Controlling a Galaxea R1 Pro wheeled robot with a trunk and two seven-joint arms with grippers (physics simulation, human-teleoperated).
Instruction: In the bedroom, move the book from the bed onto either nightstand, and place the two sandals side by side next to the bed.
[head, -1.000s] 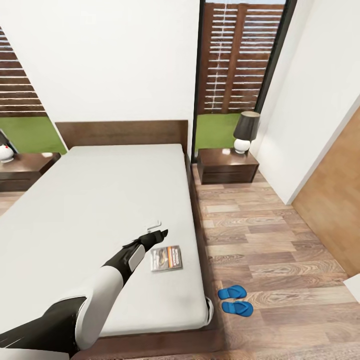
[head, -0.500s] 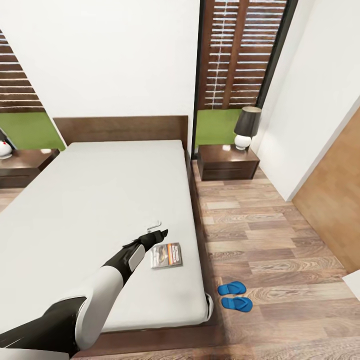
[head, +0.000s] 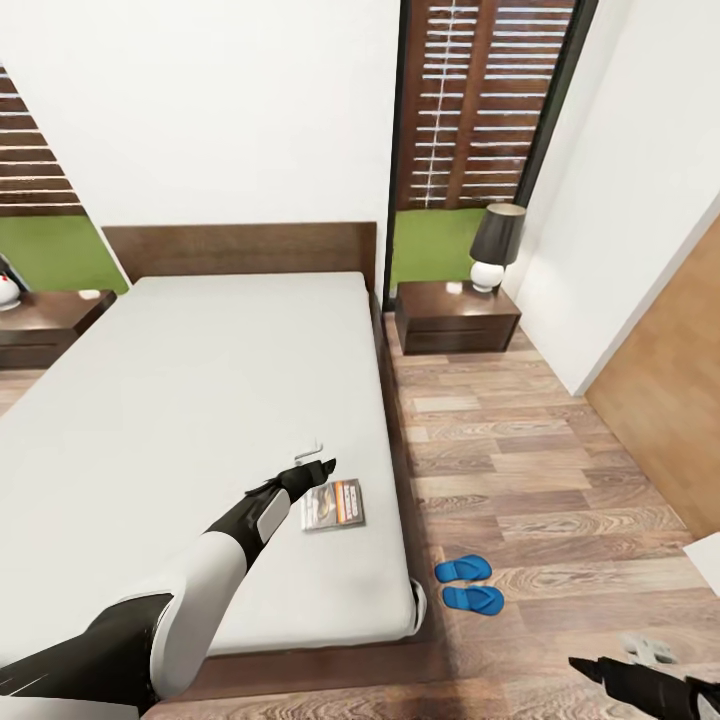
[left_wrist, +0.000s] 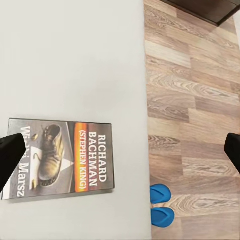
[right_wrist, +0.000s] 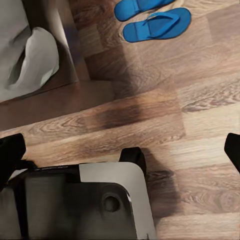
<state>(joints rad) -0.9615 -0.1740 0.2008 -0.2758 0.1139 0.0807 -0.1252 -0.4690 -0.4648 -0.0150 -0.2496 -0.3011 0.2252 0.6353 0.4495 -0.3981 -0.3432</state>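
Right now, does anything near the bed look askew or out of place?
Nothing looks damaged. The book lies flat near the bed's right edge, and the sandals already sit side by side on the floor beside it.

A bedroom: bed (head: 200, 400), nightstand (head: 457, 318), lamp (head: 494, 245).

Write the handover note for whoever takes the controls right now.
Left gripper: open, empty, over the bed beside the book.
Right gripper: open, empty, low over the floor.
Book lies flat near the bed's right edge, not yet grasped.
Sandals already lie side by side on the floor by the bed's foot corner.
Left to do: grasp the book and set it on a nightstand; the right one, with the lamp, looks closest.
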